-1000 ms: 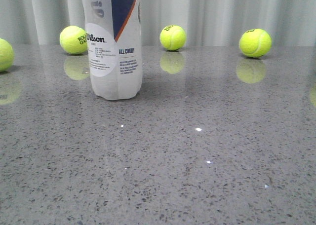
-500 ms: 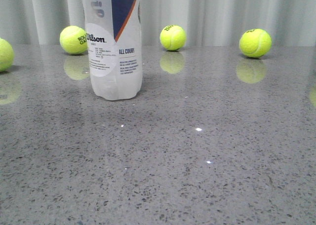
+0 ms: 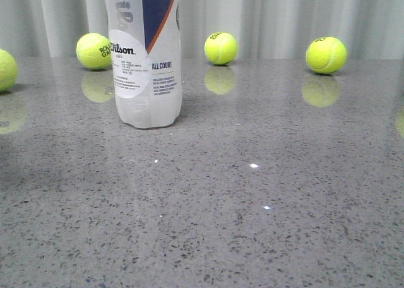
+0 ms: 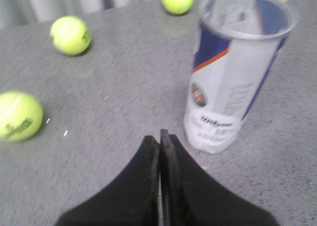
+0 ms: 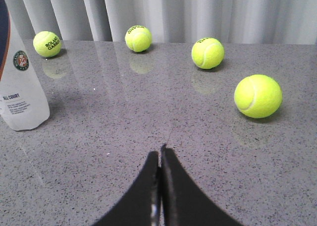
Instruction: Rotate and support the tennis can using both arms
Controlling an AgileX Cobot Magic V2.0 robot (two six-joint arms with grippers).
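The tennis can (image 3: 145,54) stood upright on the grey speckled counter (image 3: 252,206), its open top showing in the left wrist view. Yellow tennis balls (image 3: 221,48) lay scattered behind and beside it, none touching. The left end effector (image 4: 160,137) was clenched empty near the can; the right end effector (image 5: 159,154) was clenched empty, well apart.

Four yellow tennis balls lie along the far side of the grey speckled table (image 3: 252,225): one at the left edge (image 3: 5,69), one far left (image 3: 94,50), one centre (image 3: 221,48), one right (image 3: 326,54). Pale curtains (image 3: 284,16) hang behind.
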